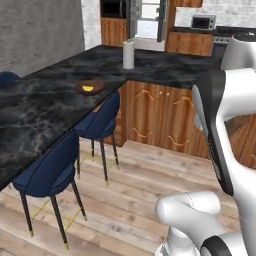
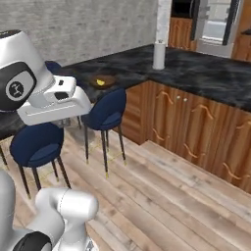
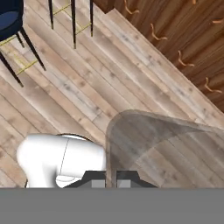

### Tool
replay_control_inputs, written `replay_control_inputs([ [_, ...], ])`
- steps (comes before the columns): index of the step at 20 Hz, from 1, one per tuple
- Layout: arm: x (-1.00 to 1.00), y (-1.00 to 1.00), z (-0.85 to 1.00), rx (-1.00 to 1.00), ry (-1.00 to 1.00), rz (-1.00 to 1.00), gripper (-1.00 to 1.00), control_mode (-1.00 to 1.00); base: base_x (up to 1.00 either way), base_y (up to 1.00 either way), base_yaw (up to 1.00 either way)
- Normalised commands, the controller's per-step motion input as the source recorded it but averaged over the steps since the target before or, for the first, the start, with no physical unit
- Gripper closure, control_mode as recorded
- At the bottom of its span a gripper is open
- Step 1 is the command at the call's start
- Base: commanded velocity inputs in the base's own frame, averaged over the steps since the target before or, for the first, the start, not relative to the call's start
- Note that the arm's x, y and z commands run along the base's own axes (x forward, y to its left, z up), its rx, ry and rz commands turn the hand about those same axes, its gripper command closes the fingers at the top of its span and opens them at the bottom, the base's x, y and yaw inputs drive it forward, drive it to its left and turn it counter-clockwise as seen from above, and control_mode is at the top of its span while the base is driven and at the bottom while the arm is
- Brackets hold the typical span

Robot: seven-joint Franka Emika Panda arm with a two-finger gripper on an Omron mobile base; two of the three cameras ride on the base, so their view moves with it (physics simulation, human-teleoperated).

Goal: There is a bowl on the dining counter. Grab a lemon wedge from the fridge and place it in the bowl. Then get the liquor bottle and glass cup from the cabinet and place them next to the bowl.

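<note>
Dining counter: long black marble top running along the left, meeting a second marble worktop at a corner. Fridge far back past that corner, doors apparently ajar, though it is too distant to be sure.

Bowl sits on the dining counter near its inner edge, above the blue stools. Lemon wedge lies inside it, yellow against the dark wood; confirmed from the right base view. Judgement: first stage done. Liquor bottle and glass cup not beside the bowl, but the cup is already in the gripper, so only the bottle fetch remains.

A pale upright roll or canister stands on the worktop beyond the bowl, well apart from it. Bare marble all round the bowl leaves room for two more items.

Open plank floor between stools and cabinet fronts gives the base room to drive.

Gripper: fingertips close together at the frame bottom, a clear glass held between them; aimed at the floor.
</note>
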Motion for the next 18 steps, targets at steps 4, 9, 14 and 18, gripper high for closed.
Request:
replay_control_inputs([
  [4,0.00,0.00,0.00,0.00,0.00,0.00,1.00,1.00,1.00,-0.58,0.42],
  [9,0.00,0.00,0.00,0.00,0.00,0.00,1.00,1.00,1.00,-0.66,0.41],
  [14,0.00,0.00,0.00,0.00,0.00,0.00,1.00,1.00,1.00,-0.67,0.42],
  [18,0.00,0.00,0.00,0.00,0.00,0.00,1.00,1.00,1.00,-0.64,0.42],
])
